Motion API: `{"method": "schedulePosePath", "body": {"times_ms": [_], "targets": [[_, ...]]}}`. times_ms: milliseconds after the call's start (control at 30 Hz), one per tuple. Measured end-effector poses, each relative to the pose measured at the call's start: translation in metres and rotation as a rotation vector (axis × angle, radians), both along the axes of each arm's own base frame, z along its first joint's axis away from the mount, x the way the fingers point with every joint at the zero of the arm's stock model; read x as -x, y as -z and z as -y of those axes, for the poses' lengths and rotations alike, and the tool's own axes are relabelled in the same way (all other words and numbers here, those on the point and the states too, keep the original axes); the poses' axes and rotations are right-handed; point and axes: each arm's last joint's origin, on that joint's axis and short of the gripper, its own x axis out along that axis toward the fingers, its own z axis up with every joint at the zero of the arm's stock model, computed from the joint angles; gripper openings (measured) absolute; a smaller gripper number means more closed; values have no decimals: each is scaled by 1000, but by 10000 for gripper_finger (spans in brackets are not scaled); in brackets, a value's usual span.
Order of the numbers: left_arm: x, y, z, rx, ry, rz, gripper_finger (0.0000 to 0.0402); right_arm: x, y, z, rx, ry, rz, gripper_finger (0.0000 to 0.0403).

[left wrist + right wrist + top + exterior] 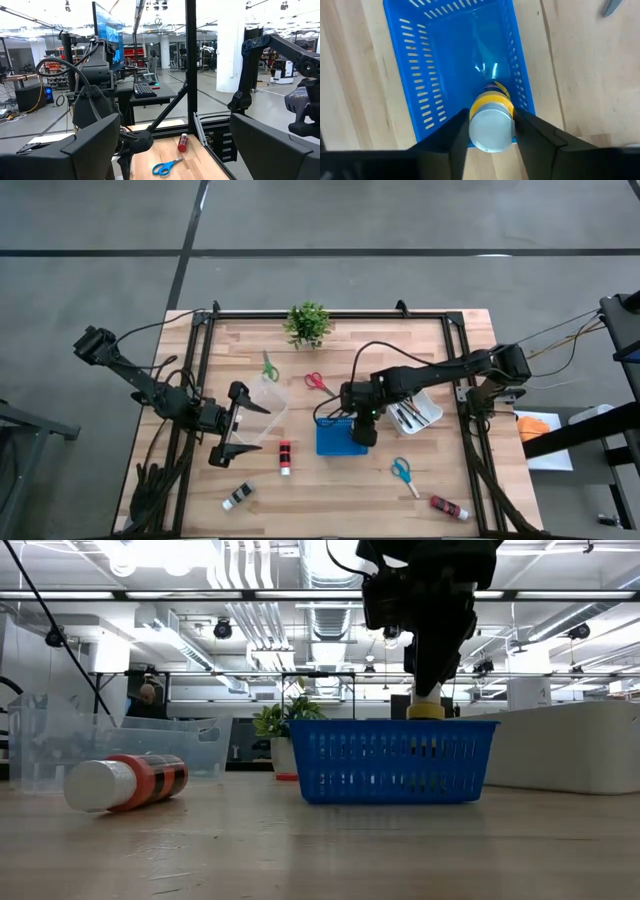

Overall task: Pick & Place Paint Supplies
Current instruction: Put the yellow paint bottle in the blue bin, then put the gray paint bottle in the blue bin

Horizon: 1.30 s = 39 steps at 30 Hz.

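Right gripper (490,127) pinches a small yellow paint bottle (491,120) with a white cap, round and smooth, held directly over the blue slotted plastic basket (420,75), near its rim. Bottle label shows dark print, unreadable. Basket floor below looks bare, probably glossy. Left gripper (240,425) waits well to the side, fingers spread wide, a red-and-white bottle (285,457) on the wood-grain table (350,490) beside it.

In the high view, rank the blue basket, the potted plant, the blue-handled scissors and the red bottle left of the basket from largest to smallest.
1. blue basket
2. potted plant
3. blue-handled scissors
4. red bottle
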Motion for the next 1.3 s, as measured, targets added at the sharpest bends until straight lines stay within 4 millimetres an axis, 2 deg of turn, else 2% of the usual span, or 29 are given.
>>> {"method": "schedulePosePath", "body": {"times_ms": [133,233,400,567,767,933,1133,1300], "targets": [[0,0,0,0,0,-1,383,-1,-1,1,11,8,6,206],[0,1,0,2,0,-2,383,-2,-3,0,12,5,15,229],[0,2,0,24,4,-16,383,-9,-15,-1,12,-10,79,235],[0,4,0,17,12,-28,383,-18,-39,-13,26,-67,171,237],[3,0,8,-95,276,62,383,-24,-72,-37,82,-161,302,238],[0,5,11,-96,333,38,383,-25,-86,-51,84,-196,362,238],[-28,31,26,-148,258,-179,382,-23,-87,-57,77,-205,363,238],[-43,51,38,-114,168,-674,363,-21,-86,-65,91,-217,363,238]]}}
